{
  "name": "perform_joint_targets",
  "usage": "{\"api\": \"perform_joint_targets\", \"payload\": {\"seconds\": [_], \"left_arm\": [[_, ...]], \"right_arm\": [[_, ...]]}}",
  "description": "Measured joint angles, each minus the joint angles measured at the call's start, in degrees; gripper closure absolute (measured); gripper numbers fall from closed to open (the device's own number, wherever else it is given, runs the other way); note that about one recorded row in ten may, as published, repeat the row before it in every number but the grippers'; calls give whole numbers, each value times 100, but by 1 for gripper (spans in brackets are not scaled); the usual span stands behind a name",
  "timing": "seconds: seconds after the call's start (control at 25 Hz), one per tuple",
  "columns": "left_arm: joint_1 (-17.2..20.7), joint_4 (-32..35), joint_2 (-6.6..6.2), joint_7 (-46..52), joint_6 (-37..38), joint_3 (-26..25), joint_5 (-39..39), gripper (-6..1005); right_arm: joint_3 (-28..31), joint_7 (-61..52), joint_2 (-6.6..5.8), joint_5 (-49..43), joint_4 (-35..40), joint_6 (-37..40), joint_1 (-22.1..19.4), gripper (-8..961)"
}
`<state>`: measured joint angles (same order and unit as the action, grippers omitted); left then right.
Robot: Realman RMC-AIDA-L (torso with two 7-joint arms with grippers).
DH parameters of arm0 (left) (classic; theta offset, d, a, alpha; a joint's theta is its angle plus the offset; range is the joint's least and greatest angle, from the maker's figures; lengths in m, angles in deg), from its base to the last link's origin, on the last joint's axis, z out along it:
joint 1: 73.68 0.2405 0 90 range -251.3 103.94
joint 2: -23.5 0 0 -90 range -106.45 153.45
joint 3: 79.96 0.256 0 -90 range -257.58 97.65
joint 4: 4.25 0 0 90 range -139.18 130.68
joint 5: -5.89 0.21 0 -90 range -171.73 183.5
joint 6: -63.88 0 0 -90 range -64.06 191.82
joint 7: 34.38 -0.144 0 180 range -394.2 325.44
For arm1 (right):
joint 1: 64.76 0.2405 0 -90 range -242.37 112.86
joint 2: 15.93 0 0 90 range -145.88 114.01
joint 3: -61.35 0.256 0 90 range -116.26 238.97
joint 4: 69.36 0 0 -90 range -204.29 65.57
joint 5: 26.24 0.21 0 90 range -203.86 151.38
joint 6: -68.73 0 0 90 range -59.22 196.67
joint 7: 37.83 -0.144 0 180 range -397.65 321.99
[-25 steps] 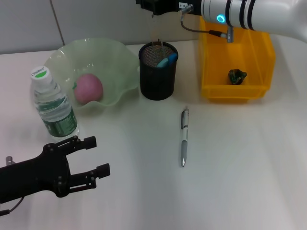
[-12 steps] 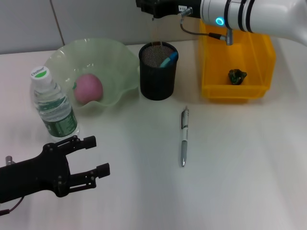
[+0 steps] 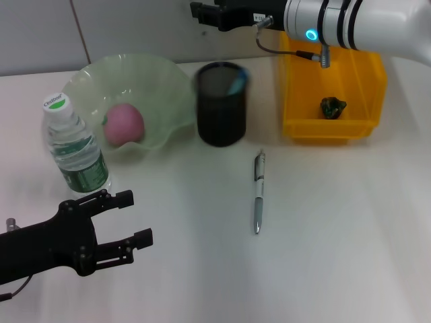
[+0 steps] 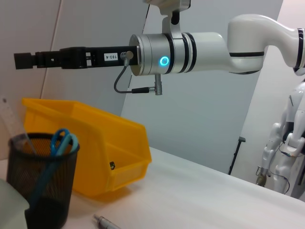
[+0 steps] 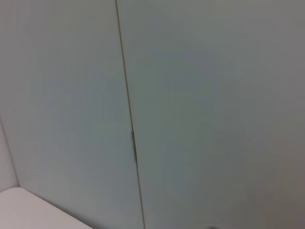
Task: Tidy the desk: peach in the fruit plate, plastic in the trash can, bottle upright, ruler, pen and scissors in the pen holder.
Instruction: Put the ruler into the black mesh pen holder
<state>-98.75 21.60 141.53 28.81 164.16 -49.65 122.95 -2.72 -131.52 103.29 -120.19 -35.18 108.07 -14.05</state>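
Note:
A pink peach (image 3: 124,124) lies in the green fruit plate (image 3: 165,81). A water bottle (image 3: 74,145) stands upright beside the plate. The black mesh pen holder (image 3: 221,108) holds blue-handled scissors (image 3: 236,83). The left wrist view shows the holder (image 4: 45,181), the scissors (image 4: 61,138) and a clear ruler (image 4: 9,112) in it. A silver pen (image 3: 258,192) lies on the table in front of the holder. A dark scrap of plastic (image 3: 333,106) lies in the yellow bin (image 3: 300,128). My right gripper (image 3: 205,13) is open and empty, high above the holder. My left gripper (image 3: 138,219) is open and empty near the front left.
The white table runs wide to the right of and in front of the pen. A grey wall panel stands behind the table. The right arm (image 4: 190,47) stretches over the yellow bin (image 4: 105,143).
The clear ruler that hung from my right gripper into the pen holder has dropped in, and the holder shakes. The right gripper has sunk slightly. The left arm has not moved.

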Motion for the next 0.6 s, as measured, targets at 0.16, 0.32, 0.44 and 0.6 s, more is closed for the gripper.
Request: {"api": "perform_joint_targets", "payload": {"seconds": [0.16, 0.32, 0.44, 0.6], "left_arm": [[2, 6, -9, 0, 0, 8, 0, 156], [2, 8, -20, 0, 0, 3, 0, 156], [2, 8, -23, 0, 0, 1, 0, 156], [2, 8, -33, 0, 0, 0, 0, 156]], "right_arm": [[4, 0, -12, -1, 34, -28, 0, 486], [5, 0, -15, -1, 84, 1, 0, 444], [30, 1, -15, 8, 131, 4, -22, 388], [63, 5, -14, 26, 209, 3, -59, 302]]}}
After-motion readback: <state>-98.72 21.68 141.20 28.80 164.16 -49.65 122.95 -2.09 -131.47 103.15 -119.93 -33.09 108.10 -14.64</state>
